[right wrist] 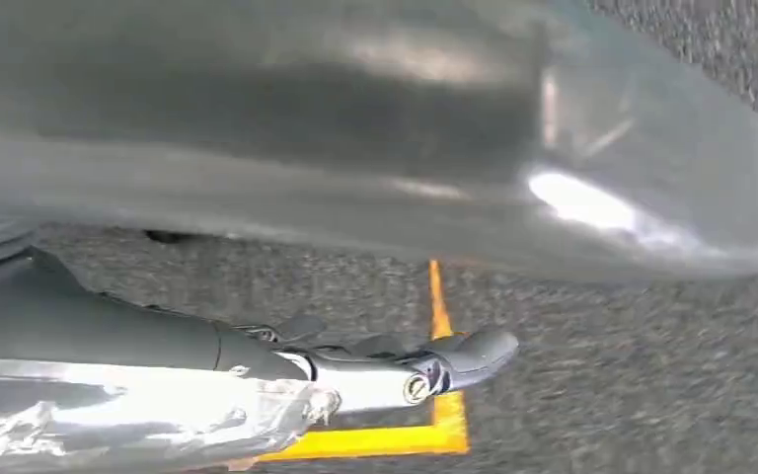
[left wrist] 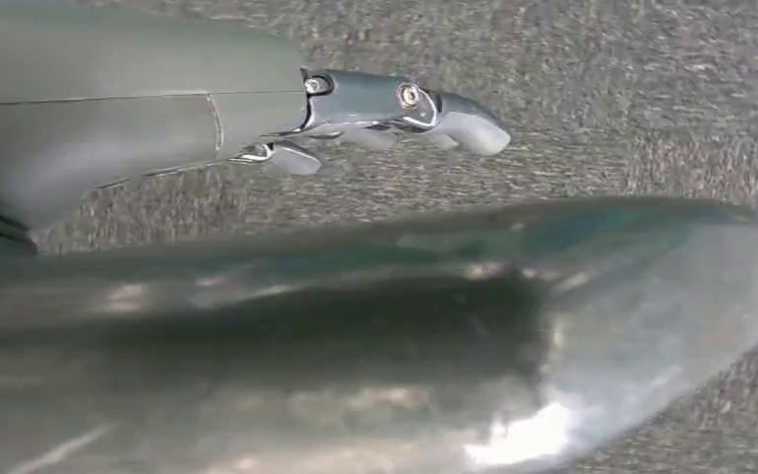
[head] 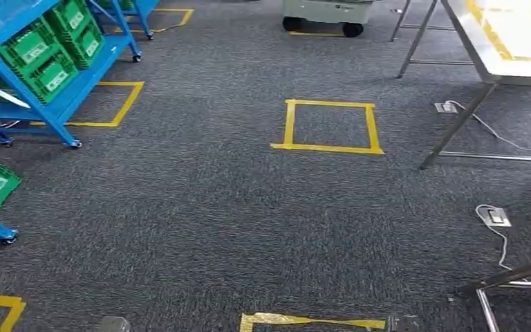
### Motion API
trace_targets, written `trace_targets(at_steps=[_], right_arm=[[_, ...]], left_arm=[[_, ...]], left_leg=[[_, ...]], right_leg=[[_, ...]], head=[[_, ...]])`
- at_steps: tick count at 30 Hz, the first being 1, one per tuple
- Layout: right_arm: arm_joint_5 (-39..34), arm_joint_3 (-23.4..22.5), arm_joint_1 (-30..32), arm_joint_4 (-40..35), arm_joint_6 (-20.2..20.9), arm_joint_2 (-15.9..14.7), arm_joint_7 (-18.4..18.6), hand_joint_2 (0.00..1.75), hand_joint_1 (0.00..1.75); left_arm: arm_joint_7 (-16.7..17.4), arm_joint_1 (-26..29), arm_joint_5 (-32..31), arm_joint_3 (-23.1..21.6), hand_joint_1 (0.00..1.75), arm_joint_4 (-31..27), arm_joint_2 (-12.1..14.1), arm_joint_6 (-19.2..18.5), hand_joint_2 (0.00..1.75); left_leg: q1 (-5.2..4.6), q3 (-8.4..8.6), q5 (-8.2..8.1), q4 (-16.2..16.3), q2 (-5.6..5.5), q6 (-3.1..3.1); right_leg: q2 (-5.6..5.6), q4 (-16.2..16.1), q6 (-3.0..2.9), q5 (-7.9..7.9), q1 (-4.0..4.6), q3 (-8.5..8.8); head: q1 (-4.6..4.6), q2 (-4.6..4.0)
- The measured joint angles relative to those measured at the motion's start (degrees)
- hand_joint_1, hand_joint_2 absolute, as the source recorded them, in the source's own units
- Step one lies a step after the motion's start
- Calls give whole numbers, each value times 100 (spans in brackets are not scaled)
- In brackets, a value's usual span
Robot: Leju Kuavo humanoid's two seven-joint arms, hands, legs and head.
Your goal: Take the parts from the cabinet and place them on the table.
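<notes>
I'm well short of the blue metal cabinet with green plastic bins (head: 48, 66), upper left of frame. Left hand (left wrist: 375, 114) nearer; it and right hand (right wrist: 385, 365) hang empty, fingers loosely extended. White table (head: 505, 41) upper right.

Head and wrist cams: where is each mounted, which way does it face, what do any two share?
Head view: high on the body, facing forward and down at grey carpet, blue wheeled rack of green bins and shiny metal table.
Left wrist view: behind the hanging left hand, facing the carpet; fingers apart, holding nothing.
Right wrist view: behind the right hand, facing the floor; holding nothing.
Shared: head and right wrist views show yellow floor tape.
</notes>
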Motion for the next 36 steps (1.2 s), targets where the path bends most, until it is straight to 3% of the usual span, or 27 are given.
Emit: trace_targets(at_steps=[3,4,5,6,8,9,10,11,12,13,14,15,16,19,20,21,23,24,25,26,28,29,30,33,34,35,36], right_arm=[[-2,6,-15,0,-11,2,9,0,0],[-2,15,-16,0,-11,15,9,0,0],[0,26,-19,-2,-15,15,7,0,0],[0,31,-11,-2,-15,15,7,0,0],[0,31,14,-2,-15,15,9,0,0],[0,31,11,-2,-17,15,9,0,0],[0,33,4,-2,-17,15,9,0,0],[0,33,-5,-2,-17,15,9,0,0],[0,35,-13,-2,-17,15,9,0,0],[0,37,-18,-2,-17,15,11,0,0],[0,39,-16,-2,-17,15,11,0,0],[-2,39,-11,-7,-17,13,11,0,0],[-2,39,-13,-7,-17,13,11,0,0],[-2,48,-37,-7,-17,15,15,0,0],[-2,55,-47,-7,-17,15,15,0,0],[-2,57,-45,-7,-17,15,15,0,0],[-2,57,-16,-7,-17,15,20,0,0],[-2,57,-3,-7,-20,15,26,0,0],[-4,57,5,-7,-20,15,26,0,0],[-4,57,4,-7,-22,15,26,0,0],[-9,66,-7,-7,-24,15,29,0,0],[-11,72,-10,-7,-24,15,29,0,0],[-11,74,-9,-7,-24,15,33,0,0],[-20,81,-17,-7,-35,15,35,0,0],[-26,83,-18,-7,-33,15,35,0,0],[-26,87,-17,-9,-33,31,33,0,0],[-28,87,-20,-11,-35,28,31,0,0]], left_arm=[[0,58,-24,-2,0,0,2,9,0],[0,64,-28,-2,0,0,11,11,0],[0,67,-35,-2,0,0,9,13,0],[0,48,-39,-2,0,0,9,15,0],[0,14,-41,-2,0,0,11,13,0],[0,18,-41,-2,0,0,9,13,0],[0,35,-41,-2,0,0,9,13,0],[0,46,-44,-2,0,0,9,13,0],[0,49,-48,-2,0,0,11,13,0],[0,45,-61,-2,0,0,11,15,0],[0,31,-65,-2,0,0,11,15,0],[0,4,-76,-2,0,0,2,15,0],[0,-2,-76,-2,0,0,4,15,0],[0,22,-76,0,0,0,20,26,0],[0,34,-76,0,0,0,20,28,0],[0,27,-76,0,0,0,20,28,0],[0,4,-79,-2,0,0,11,31,0],[0,8,-79,-2,0,0,11,31,0],[0,19,-79,0,0,0,17,31,0],[0,28,-81,0,0,0,20,31,0],[0,30,-94,0,0,0,15,31,0],[0,27,-101,0,0,0,13,31,0],[0,18,-111,0,0,0,18,33,0],[0,51,-142,2,0,0,22,33,0],[0,67,-142,2,0,0,24,33,0],[0,75,-144,4,0,0,31,35,0],[0,72,-146,4,0,0,24,35,0]], left_leg=[[62,-52,81,-62,-167,-138],[71,-71,38,-22,-83,-144],[27,-141,-96,126,282,-158],[27,-313,-314,464,484,-183],[34,-748,-726,1385,631,-215],[37,-904,-817,1720,647,-226],[41,-896,-743,1720,649,-232],[46,-768,-561,1485,657,-234],[48,-535,-326,1046,696,-233],[46,-220,-91,485,847,-229],[40,40,-3,39,1169,-229],[-1,63,-30,-56,1165,-166],[-2,50,-23,-50,1091,-110],[0,51,3,-74,882,5],[22,52,8,-79,828,34],[26,49,12,-79,771,83],[20,27,19,-78,613,112],[16,26,21,-77,530,115],[15,28,23,-75,449,115],[15,31,25,-73,366,112],[25,47,36,-72,187,92],[35,49,39,-68,110,64],[2,15,42,-41,49,16],[81,-53,120,-82,-111,-104],[82,-71,134,-89,-184,-141],[75,-92,69,-33,1,-145],[37,-197,-100,179,318,-160]], right_leg=[[-168,12,-100,42,62,29],[-264,-58,-161,85,27,49],[-324,-82,-189,96,43,58],[-409,-85,-212,100,56,56],[-617,-84,-228,89,80,49],[-716,-84,-230,86,83,46],[-796,-84,-230,82,82,48],[-865,-84,-227,77,81,49],[-932,-84,-216,70,78,58],[-997,-84,-196,56,75,78],[-1057,-83,-165,39,94,107],[-1104,-46,-122,-4,144,106],[-1164,-66,-108,-1,152,115],[-1321,-99,-10,-36,119,195],[-1028,12,32,-135,101,136],[-748,357,35,-348,81,-9],[-567,1375,46,-791,81,-496],[-548,1739,40,-898,85,-688],[-544,1839,30,-858,86,-771],[-543,1657,19,-681,83,-713],[-454,643,0,-109,60,-250],[-203,136,8,77,24,-8],[48,-18,16,-20,1,42],[-128,7,-79,32,75,60],[-204,-40,-131,69,59,65],[-298,-73,-177,98,39,83],[-350,-97,-206,105,49,89]], head=[[4,0],[6,0],[-26,0],[-61,0],[-59,0],[-57,0],[-59,0],[-61,0],[-59,0],[-61,0],[-64,0],[-70,0],[-29,0],[-46,0],[-24,0],[11,0],[37,0],[39,0],[41,0],[39,0],[41,0],[44,0],[37,0],[30,0],[33,0],[29,0],[-16,0]])
